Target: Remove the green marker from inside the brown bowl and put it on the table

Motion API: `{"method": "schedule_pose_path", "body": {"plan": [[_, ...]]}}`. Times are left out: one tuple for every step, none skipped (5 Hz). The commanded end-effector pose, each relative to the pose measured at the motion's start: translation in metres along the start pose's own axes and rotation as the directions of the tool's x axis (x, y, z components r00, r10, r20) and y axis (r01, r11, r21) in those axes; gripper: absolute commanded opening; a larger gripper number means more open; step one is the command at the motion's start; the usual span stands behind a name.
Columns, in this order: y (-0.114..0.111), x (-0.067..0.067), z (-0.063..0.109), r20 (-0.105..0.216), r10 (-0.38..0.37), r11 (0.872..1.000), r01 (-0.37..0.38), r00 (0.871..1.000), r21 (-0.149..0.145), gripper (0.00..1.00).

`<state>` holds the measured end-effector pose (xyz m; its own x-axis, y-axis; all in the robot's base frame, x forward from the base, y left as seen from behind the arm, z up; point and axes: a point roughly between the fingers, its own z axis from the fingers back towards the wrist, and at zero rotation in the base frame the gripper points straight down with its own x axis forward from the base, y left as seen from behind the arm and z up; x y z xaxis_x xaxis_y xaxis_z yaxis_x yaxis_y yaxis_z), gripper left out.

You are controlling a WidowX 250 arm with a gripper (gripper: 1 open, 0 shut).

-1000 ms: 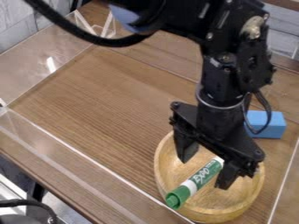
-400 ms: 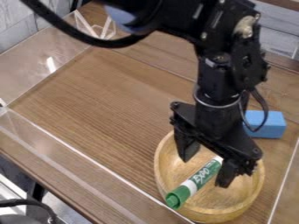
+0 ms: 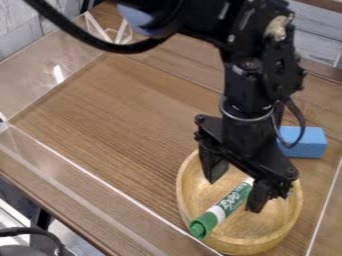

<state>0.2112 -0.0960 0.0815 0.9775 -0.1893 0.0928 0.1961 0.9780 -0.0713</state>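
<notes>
claw (image 3: 235,182) open, over brown bowl (image 3: 285,240), likely so fingers can straddle green marker (image 3: 222,209) lying inside.

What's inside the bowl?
The marker lies in the bowl, its green cap at the near side. The gripper, open, covers much of the far part, so I can't tell what lies there.
</notes>
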Motion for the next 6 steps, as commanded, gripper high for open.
{"method": "schedule_pose_path", "body": {"plan": [[0.001,0.006,0.006,0.031,0.005,1.0,-0.005,1.0,-0.007,1.0],[0.001,0.007,0.006,0.033,0.003,1.0,-0.003,0.999,-0.007,1.0],[0.0,0.006,-0.001,0.027,0.002,1.0,-0.002,1.0,-0.011,1.0],[0.0,0.006,-0.011,0.027,0.001,1.0,0.0,1.0,-0.016,1.0],[-0.001,0.005,-0.019,0.028,0.002,1.0,-0.002,1.0,-0.02,1.0],[-0.001,0.005,-0.028,0.029,0.004,1.0,-0.003,1.0,-0.022,1.0]]}}
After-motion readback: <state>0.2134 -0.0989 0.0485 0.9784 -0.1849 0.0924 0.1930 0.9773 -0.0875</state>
